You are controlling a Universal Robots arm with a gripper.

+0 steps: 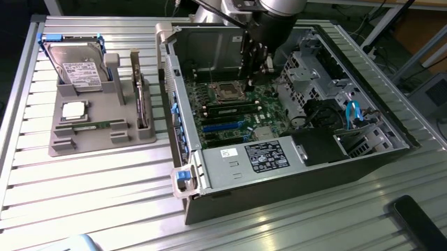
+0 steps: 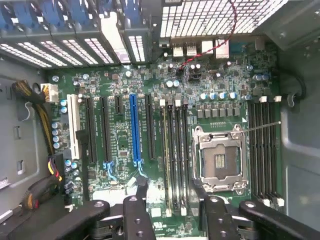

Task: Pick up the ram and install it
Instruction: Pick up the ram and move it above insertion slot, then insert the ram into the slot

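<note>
Apparently most of the job is done: one ram stick (image 1: pixel 229 110) sits on edge in a black slot on the board (image 1: pixel 265 112), between the empty processor socket (image 1: pixel 227 92) and the blue slot (image 1: pixel 222 125), inside the open computer case (image 1: pixel 209 52). My tool (image 1: pixel 253 73) hangs just above that part of the board. In the wrist view its two fingers (image 2: pixel 143 192) stand spread apart with nothing clamped between them, so I read it as open and empty. I cannot judge whether the stick is pushed fully home with its end clips snapped in; if anything is left to do, I would guess it is that. A second ram stick (image 1: pixel 89 126) stands on edge in the grey holder (image 1: pixel 98 147) on the counter (image 1: pixel 84 198), well apart from the case toward the exterior view's left, near the hard drive (image 1: pixel 77 63), the square processor chip (image 1: pixel 73 110) and the upright card (image 1: pixel 142 99). From the exterior view I get the holder with its spare parts and the arm's reach down into the case. From the wrist view I get the slots seen from above. There the seated stick (image 2: pixel 165 155) shows as a thin pale edge between the blue slot and the socket, and it runs into the gap between the fingers.
</note>
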